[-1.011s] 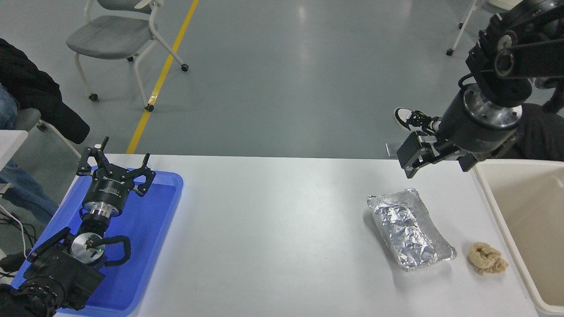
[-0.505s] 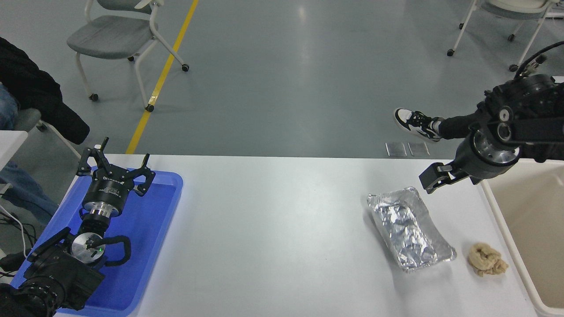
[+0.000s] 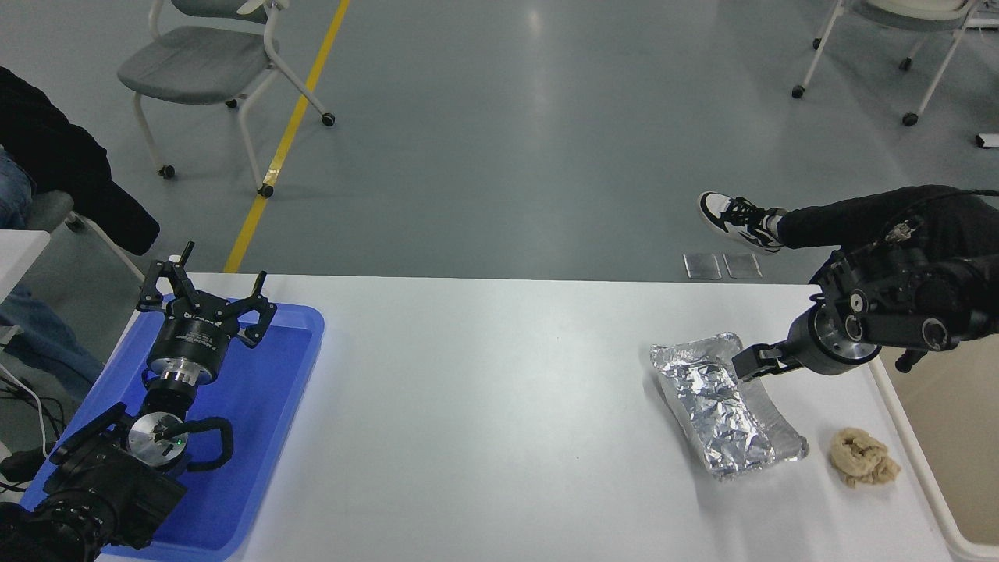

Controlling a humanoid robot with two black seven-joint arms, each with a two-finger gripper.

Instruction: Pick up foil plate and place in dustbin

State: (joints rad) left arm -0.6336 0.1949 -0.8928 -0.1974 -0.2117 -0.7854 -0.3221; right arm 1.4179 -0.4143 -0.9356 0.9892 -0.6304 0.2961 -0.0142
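Note:
The foil plate (image 3: pixel 722 407), a shiny wrinkled rectangular tray, lies on the white table at the right, its long side running toward the front right. My right gripper (image 3: pixel 751 364) hangs over the plate's far right rim, side-on to the camera, well above the rim. The dustbin (image 3: pixel 968 453), beige with a thick pale rim, stands at the table's right edge and is cut off by the picture. My left gripper (image 3: pixel 204 300) rests open over the blue tray at the lower left.
A small tan paper wad (image 3: pixel 862 460) lies between the foil plate and the dustbin. The flat blue tray (image 3: pixel 265 406) fills the table's left end. A person's leg and shoe (image 3: pixel 737 218) stretch out beyond the far edge, with wheeled chairs behind.
My right arm has dropped from high above the table's far right corner down and toward me, ending above the foil plate's far rim. The plate and the left arm have not moved.

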